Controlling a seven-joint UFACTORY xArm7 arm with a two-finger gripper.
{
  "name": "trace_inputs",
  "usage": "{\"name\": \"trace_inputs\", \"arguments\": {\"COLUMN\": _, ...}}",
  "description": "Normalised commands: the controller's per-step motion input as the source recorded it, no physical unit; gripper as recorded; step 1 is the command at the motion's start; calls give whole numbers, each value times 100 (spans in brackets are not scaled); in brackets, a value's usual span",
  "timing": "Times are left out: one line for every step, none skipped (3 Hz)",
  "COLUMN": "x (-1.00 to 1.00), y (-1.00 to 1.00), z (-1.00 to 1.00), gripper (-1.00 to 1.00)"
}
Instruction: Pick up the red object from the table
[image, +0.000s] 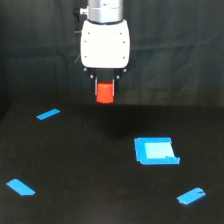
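The gripper (105, 89) hangs above the surface (90, 165) with its fingers (96, 88) clenched on the red block (105, 93), which sits between them and clear of the surface. The lift looks essentially made. To finish well, the arm should rise straight and slowly, keeping the squeeze steady so the block does not slip out below the fingers. A blue square (156, 151) and blue tape strips (48, 114) lie well below, out of the way.

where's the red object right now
In the exterior view the red object sits top centre, held between the fingers of the white gripper, lifted off the table, above and to the view's left of the blue square.
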Motion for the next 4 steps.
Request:
{"name": "trace_inputs", "arguments": {"x": 0, "y": -3, "z": 4, "gripper": -100}}
{"name": "trace_inputs", "arguments": {"x": 11, "y": -2, "z": -5, "gripper": -96}}
{"name": "trace_inputs", "arguments": {"x": -13, "y": 3, "z": 9, "gripper": -99}}
{"name": "trace_inputs", "arguments": {"x": 7, "y": -1, "z": 9, "gripper": -100}}
